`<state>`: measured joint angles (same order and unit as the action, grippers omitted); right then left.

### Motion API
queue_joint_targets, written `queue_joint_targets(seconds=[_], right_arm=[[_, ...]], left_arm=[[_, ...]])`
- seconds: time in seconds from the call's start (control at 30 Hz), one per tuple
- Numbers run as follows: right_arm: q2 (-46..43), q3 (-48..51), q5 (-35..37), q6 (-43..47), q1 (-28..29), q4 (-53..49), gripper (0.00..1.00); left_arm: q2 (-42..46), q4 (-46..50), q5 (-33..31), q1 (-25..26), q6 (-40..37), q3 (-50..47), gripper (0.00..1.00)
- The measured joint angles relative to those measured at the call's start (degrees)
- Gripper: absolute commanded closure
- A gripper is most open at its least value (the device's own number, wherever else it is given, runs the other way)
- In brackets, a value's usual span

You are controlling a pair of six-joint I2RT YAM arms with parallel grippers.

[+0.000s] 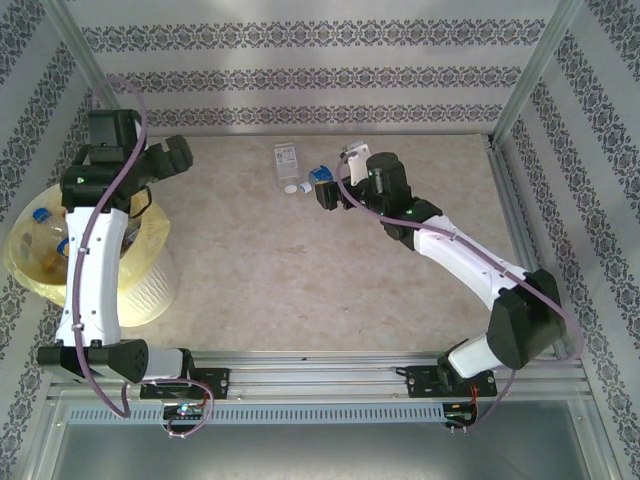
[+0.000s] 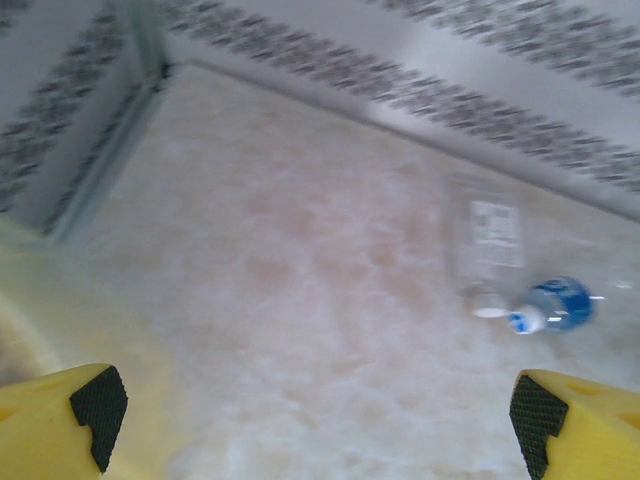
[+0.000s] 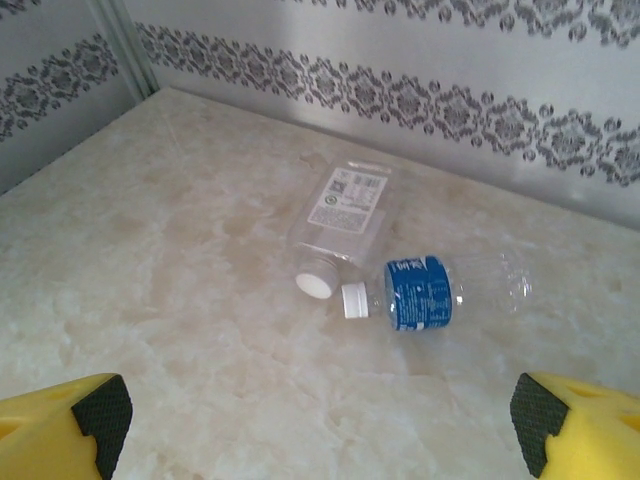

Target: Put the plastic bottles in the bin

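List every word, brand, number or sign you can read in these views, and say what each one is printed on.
Nothing here can be read with certainty.
white-label bottle: a square code and fine print, too small to read.
blue-label bottle: white lettering, too blurred to read.
bottles in the bin: labels too small to read.

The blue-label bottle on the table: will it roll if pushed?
Probably yes: the blue-label bottle lies on its side on the smooth table. It looks empty, so likely light and easily dented. A push may knock it against the white-label bottle beside it.
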<state>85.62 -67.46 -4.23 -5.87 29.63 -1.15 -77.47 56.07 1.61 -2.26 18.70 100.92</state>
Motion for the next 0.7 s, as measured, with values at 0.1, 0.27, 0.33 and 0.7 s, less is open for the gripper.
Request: queue_joint_targets(seconds=[0.1, 0.27, 0.33, 0.7], right_arm=[[4.0, -3.7, -1.4, -1.9, -2.8, -2.6, 0.02], [12.7, -13.8, -1.8, -8.7, -7.6, -11.6, 0.02], [16.5, -18.4, -1.8, -12.2, -8.9, -15.2, 0.02], [36.3, -39.6, -2.7, -32.0, -12.9, -28.4, 0.02]], left_arm=[[0.1, -4.3, 2.6, 3.3, 1.8, -2.1, 0.0], [0.1, -10.6, 6.4, 7.5, 4.8, -6.8, 0.0], [0.0, -12.6, 7.2, 8.4, 5.8, -8.3, 0.0], [-1.3, -19.5, 11.0, 10.6, 8.8, -13.6, 0.0]])
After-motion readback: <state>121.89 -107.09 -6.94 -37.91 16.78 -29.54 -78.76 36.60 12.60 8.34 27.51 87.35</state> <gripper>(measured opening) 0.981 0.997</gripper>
